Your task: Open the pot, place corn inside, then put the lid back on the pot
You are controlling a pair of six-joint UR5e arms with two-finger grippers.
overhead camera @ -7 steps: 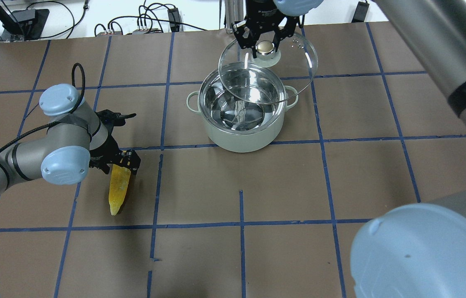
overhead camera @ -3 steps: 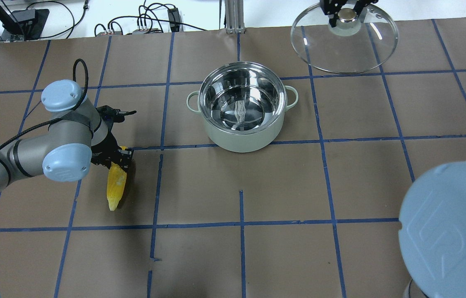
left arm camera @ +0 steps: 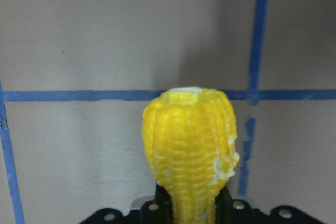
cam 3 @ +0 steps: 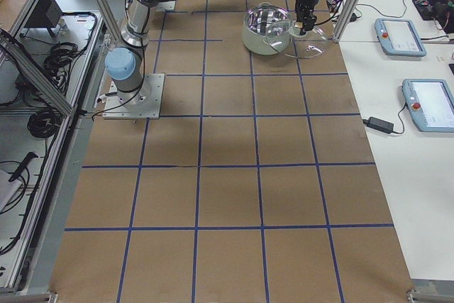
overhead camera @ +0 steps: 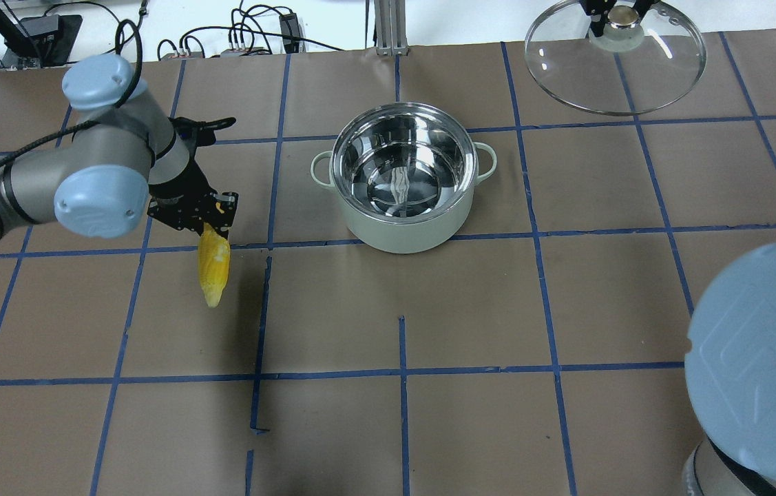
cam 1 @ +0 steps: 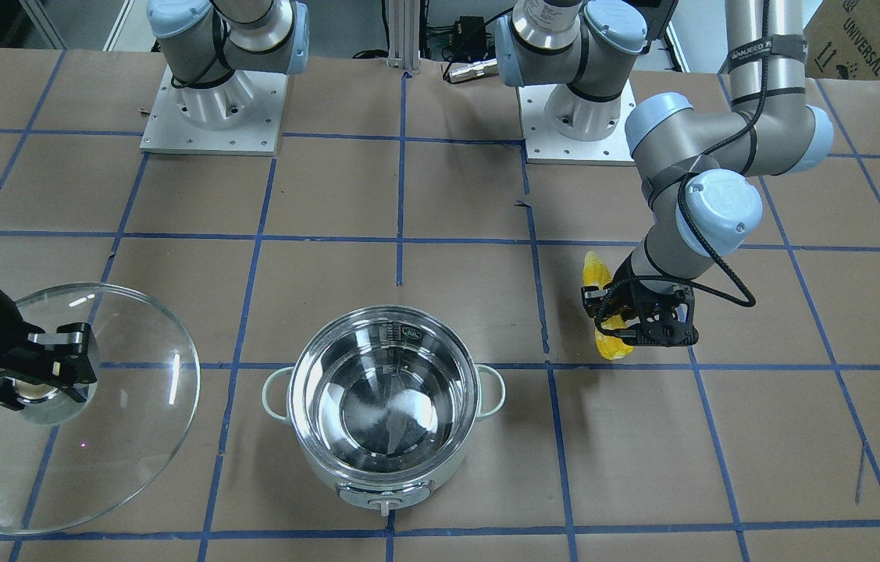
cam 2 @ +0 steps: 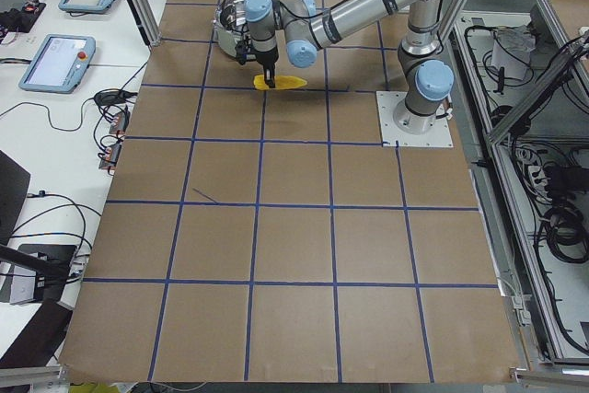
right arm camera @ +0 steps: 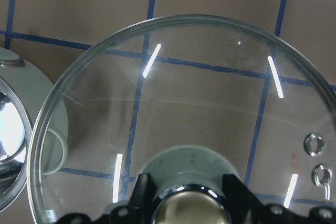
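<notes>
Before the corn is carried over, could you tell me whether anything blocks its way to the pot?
Nothing visible does. Only bare table lies between the corn in the left hand and the open pot; the right hand holds the lid away on the pot's other side.

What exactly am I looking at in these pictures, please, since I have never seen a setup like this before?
These are two robot arms bolted at one table edge, each ending in a two-fingered hand. Six cameras shot the same instant: one from behind the robot looking down, one facing it from across the table, one at each table end, and one on each wrist. On the brown table with its blue tape grid stands an open, empty pot. The left hand grips a yellow corn around its middle, beside the pot. The right hand holds the glass lid by its knob, off to the pot's other side.
</notes>
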